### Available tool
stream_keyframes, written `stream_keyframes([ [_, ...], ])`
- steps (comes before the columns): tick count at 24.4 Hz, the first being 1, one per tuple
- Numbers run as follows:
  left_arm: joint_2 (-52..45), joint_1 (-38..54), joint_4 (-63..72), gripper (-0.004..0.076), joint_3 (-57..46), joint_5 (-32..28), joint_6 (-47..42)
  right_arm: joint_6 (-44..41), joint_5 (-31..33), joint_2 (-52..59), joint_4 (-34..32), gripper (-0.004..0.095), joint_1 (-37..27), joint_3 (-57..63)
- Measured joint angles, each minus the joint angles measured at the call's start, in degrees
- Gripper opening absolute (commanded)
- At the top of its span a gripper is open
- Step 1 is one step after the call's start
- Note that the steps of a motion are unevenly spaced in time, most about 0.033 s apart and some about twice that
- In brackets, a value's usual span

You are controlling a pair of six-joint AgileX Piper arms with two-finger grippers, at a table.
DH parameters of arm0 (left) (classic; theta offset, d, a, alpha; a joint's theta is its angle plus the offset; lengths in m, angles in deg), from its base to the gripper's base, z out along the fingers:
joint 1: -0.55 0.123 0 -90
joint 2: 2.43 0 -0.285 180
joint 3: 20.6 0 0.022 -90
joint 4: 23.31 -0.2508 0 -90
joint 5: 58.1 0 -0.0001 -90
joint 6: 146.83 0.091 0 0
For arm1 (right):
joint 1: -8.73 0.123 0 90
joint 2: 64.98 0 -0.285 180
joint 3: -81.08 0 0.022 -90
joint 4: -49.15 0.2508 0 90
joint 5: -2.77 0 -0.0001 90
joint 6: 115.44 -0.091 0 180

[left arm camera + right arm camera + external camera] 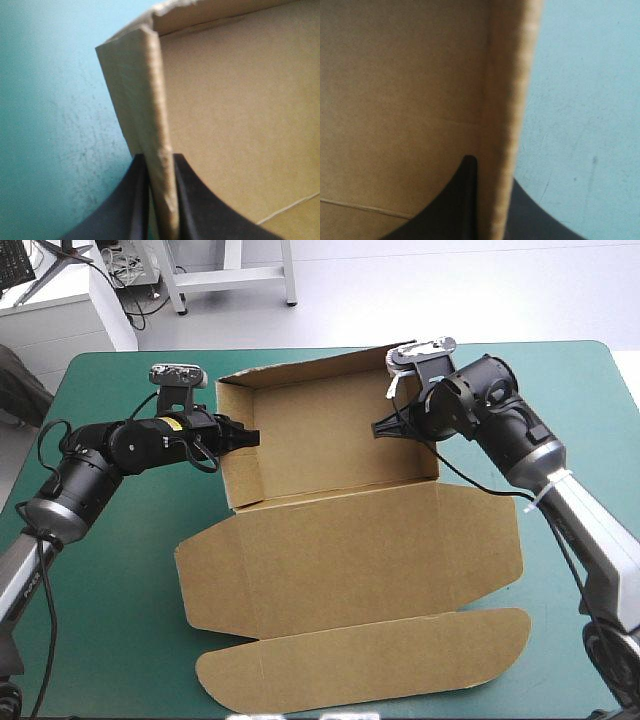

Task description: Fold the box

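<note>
The box (pixel 340 540) is held up mid-table above the teal-green cover (pixel 100 620), tray walls raised, lid sloping down toward the near edge; the left gripper (pixel 252 437) and right gripper (pixel 380 428) each pinch one side wall, probably to steady the tucked walls upright

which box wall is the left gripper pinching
The short wall on the robot's left, pinched by the left gripper; the right gripper holds the opposite wall.

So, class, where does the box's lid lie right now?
High view: the lid hangs sloping down above the teal-green cover, on the near side of the tray that the left gripper and right gripper hold.
</note>
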Motion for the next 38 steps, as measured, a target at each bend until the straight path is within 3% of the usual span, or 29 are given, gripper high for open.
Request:
stream_keyframes([
  [10,4.70,-2.05,-15.44,-0.0009,0.60,3.37,-14.67,-2.66,-0.56,-5.69,1.56,-0.0012,0.61,0.00],
  [15,8.29,-2.29,-17.34,-0.0009,0.96,4.27,-16.59,-2.84,-0.49,-8.89,2.04,-0.0015,0.55,0.00],
  [19,12.84,-2.36,-18.00,-0.0010,1.39,6.28,-17.72,-1.91,0.56,-13.72,6.56,-0.0015,-2.07,0.00],
  [26,19.55,-2.46,-17.40,-0.0009,3.36,3.70,-18.66,3.64,-0.58,-20.13,14.45,-0.0015,-7.44,-0.62],
  [38,22.50,-2.39,-18.38,0.0024,4.19,3.31,-19.41,6.56,0.71,-21.99,15.73,-0.0013,-7.90,-2.53],
])
